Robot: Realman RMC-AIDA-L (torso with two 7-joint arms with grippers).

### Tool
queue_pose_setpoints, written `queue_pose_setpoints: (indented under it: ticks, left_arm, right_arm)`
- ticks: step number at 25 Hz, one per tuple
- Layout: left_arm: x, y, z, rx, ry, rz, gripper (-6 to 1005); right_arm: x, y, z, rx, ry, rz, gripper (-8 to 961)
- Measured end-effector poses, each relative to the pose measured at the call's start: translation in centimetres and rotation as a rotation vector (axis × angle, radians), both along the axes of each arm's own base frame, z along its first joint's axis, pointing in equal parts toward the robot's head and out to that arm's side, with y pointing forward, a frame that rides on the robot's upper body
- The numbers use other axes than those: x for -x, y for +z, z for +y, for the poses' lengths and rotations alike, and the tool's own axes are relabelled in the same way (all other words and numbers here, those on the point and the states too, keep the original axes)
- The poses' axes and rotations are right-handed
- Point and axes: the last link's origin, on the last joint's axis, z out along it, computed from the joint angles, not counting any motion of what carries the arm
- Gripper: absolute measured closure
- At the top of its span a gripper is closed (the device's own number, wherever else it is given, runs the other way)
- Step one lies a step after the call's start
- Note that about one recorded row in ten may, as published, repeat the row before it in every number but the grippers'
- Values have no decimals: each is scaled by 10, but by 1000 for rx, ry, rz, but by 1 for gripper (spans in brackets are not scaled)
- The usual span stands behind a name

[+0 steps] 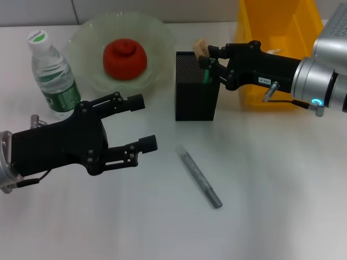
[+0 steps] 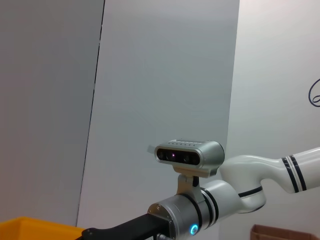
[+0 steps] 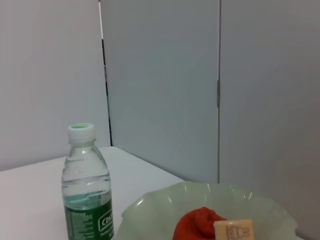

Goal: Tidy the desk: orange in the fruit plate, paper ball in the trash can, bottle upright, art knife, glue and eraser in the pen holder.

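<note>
Above the pen holder (image 1: 196, 86), the eraser (image 1: 201, 47), judged light, stiff and best pinched across its flat faces, was clamped in the right gripper (image 1: 208, 60), while the left gripper (image 1: 142, 122) was held wide open.

White surface (image 1: 282, 206). On it: bottle (image 1: 52, 76) upright, upper left of frame; plate (image 1: 157, 32) top centre; black holder (image 1: 196, 86) just right of plate; yellow can (image 1: 276, 27) upper right, beside holder; grey knife (image 1: 200, 177) lying diagonally, lower centre, apart from the rest.
</note>
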Motion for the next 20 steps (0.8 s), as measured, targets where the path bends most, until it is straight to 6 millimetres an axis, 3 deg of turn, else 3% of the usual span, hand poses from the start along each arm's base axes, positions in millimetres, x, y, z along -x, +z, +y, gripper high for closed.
queue_pose_setpoints:
  ticks: [7,20]
  left_arm:
    - [0,1,1,0,-3,3,198]
    - [2,2,0,-8,8,-1,198]
  right_arm:
    - [4,-1,-2,21,22,2,709]
    - [4,0,1,16,17,-2,619]
